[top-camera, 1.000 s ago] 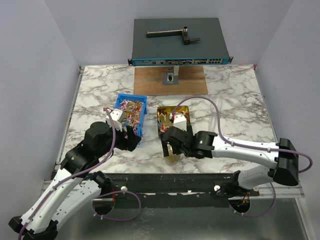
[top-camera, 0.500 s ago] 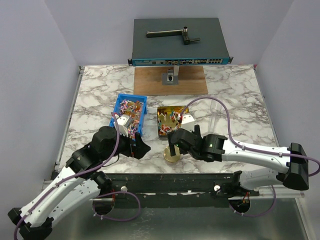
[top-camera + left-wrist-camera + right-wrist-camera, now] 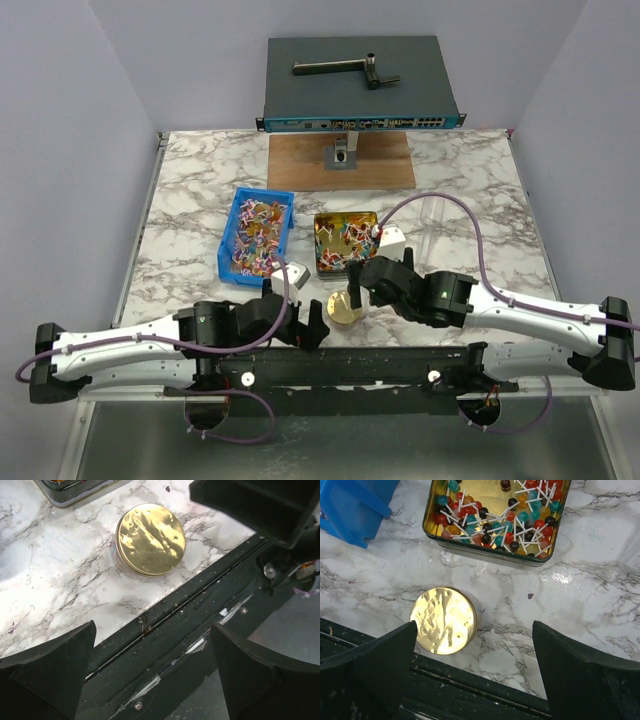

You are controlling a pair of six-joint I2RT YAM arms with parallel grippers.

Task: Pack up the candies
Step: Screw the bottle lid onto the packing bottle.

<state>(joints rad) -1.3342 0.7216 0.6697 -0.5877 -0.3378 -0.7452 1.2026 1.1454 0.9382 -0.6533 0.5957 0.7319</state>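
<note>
Gold lid (image 3: 443,620) near tin (image 3: 485,550) of candies (image 3: 510,516) — both jaws wide apart.

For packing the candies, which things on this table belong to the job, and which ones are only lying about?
Belong to the job:
- candies
- gold tin and blue bin holding them
- round gold lid, probably

Only lying about:
- network switch
- wooden board
- metal bracket on the board
</note>
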